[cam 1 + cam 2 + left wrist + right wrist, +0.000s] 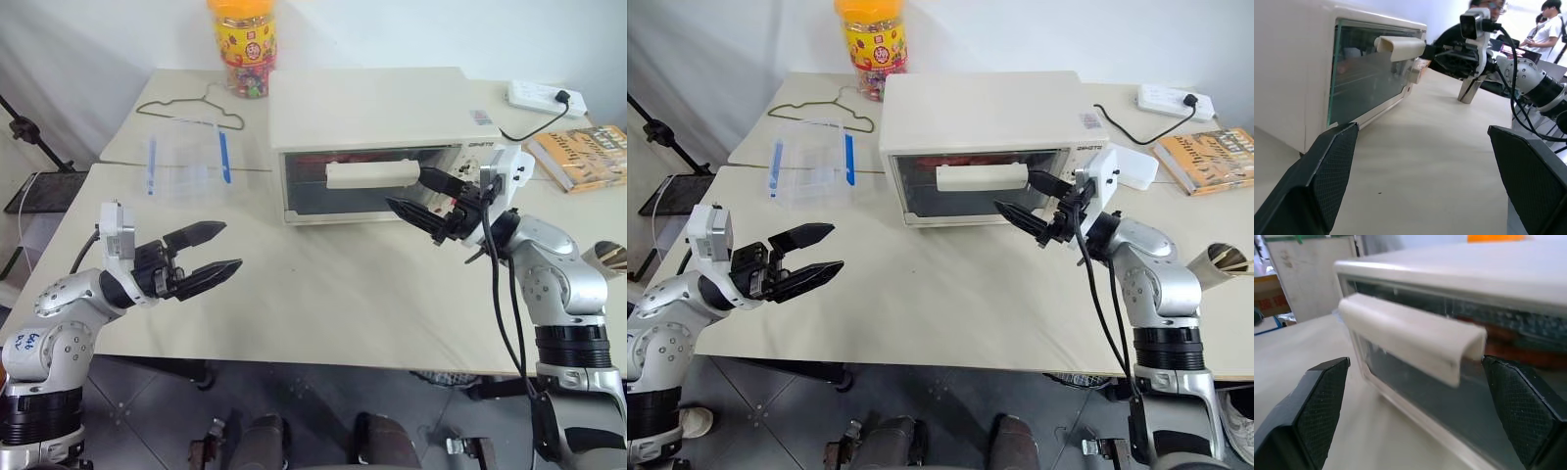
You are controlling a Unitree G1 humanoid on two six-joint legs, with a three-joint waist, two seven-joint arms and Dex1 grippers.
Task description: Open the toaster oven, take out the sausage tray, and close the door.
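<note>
The cream-white toaster oven (367,113) stands at the back of the table with its glass door (343,188) shut. My right gripper (407,188) is open at the right end of the door's cream bar handle (370,175), one finger above that end and one below, not closed on it. The handle (1410,335) lies between the two fingers. Behind the glass, red-orange shapes of the sausage tray (1528,350) show dimly. My left gripper (231,246) hovers open and empty over the table's front left, well away from the oven.
A clear plastic box with blue clips (181,162) and a wire hanger (196,106) lie left of the oven. A candy jar (242,44) stands behind it. A power strip (544,96) and a book (578,152) lie to the right. People (1547,19) stand beyond the table.
</note>
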